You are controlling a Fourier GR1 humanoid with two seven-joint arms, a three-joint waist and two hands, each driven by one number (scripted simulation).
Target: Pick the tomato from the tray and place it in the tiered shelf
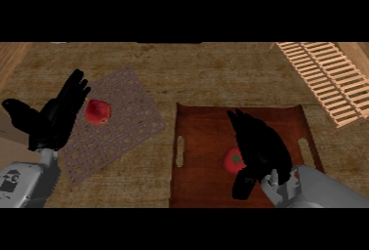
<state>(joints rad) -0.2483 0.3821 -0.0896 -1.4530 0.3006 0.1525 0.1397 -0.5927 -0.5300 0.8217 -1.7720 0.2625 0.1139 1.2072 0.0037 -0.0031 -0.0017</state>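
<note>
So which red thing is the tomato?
Find the brown tray in the middle of the counter. The tomato lies on it, beside the right hand, with a green stalk on top. The other red fruit lies on the woven mat, not the tray.

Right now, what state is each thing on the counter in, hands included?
tomato: on the tray, beside the right hand, partly hidden by it, not lifted.
tray: flat on the counter.
red fruit: lying on the woven mat.
woven mat: flat, angled.
tiered shelf: at the far right; nothing visible on it.
right hand: open, over the tray.
left hand: open, resting, fingers up.
</note>
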